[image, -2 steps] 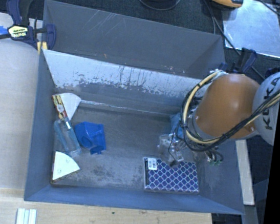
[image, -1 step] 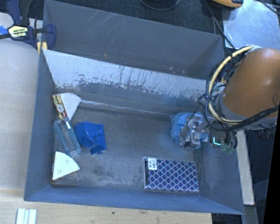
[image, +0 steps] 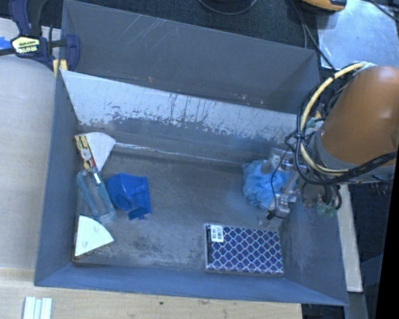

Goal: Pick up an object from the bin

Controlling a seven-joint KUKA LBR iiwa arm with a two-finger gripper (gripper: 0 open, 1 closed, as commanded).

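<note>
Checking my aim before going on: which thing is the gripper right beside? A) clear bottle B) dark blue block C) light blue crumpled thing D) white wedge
C: the gripper sits at the light blue crumpled thing by the bin's right wall; the dark blue block lies far left.

No writing can be read inside the bin; the small label (image: 215, 232) at the box's (image: 245, 251) corner is illegible.

We look down on the bin (image: 191, 58) from above, leaning in from its near side; all four walls fit our one view, and the arm (image: 361, 111) enters over the bin's right wall.
</note>
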